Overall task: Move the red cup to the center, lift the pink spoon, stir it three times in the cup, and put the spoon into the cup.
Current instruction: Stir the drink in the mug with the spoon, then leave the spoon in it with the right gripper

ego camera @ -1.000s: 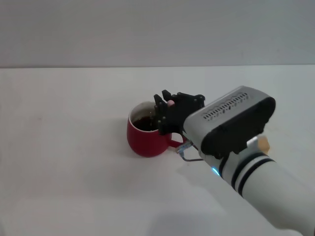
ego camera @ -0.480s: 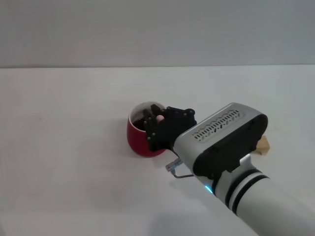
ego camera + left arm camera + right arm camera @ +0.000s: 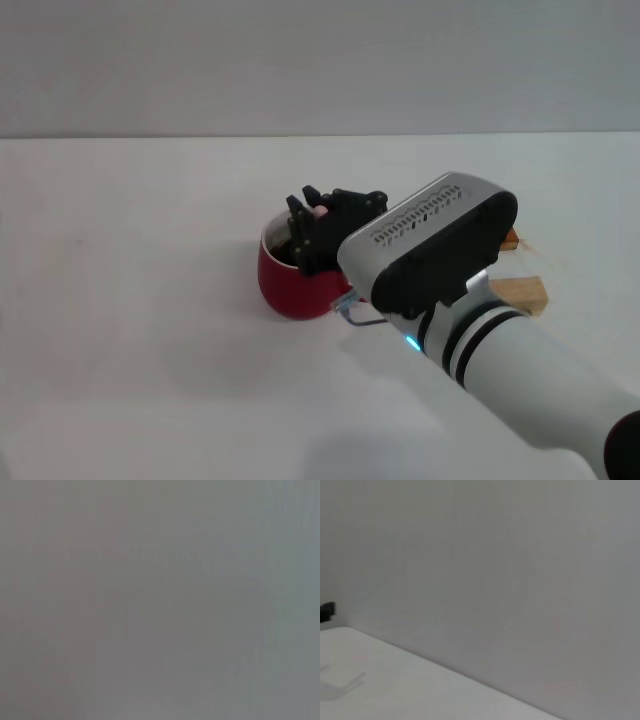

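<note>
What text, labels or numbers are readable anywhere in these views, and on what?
None readable.
The red cup: plain, no print visible.
The right gripper and its arm housing: only vent slots and a small blue light, no lettering.
The wooden block and the table: unmarked.
Left and right wrist views: blank wall and bare surface, no text.

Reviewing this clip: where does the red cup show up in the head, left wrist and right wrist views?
Head view: the red cup stands on the white table near the middle of the picture, with the right gripper over its mouth, a bit of the pink spoon showing between its fingers.
Left wrist view: not in it; only a blank grey field.
Right wrist view: not in it; only table and wall.
Shared landmark: the white table edge against the grey wall, in the head and right wrist views.
</note>
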Robot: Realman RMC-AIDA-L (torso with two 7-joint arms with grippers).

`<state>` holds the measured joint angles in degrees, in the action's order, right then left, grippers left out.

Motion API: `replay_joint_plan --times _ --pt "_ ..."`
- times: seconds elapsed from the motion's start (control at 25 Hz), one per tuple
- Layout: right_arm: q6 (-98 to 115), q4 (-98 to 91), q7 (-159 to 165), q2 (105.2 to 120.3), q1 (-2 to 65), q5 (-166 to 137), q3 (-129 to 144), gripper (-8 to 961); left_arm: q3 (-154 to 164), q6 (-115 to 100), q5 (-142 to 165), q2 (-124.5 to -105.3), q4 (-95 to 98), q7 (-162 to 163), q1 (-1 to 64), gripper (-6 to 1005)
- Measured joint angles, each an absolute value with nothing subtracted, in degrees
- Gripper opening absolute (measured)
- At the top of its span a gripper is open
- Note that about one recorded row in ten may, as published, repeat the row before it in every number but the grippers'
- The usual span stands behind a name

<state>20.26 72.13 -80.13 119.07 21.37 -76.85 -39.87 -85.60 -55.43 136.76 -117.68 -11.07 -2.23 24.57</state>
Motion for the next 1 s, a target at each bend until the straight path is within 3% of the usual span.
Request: replay_joint_plan --times 0.64,1.0 --pt "20.5 78.3 -82.0 118.47 13.5 -77.4 -40.6 132 -85.6 -55.3 136.8 -117.68 -11.1 -2.3 24.7 844" --pt "17.5 77.1 -82.1 118.81 14.1 -77.1 -39.4 131 -85.6 -55.3 136.8 -117.68 -11.1 -2.4 24.7 844"
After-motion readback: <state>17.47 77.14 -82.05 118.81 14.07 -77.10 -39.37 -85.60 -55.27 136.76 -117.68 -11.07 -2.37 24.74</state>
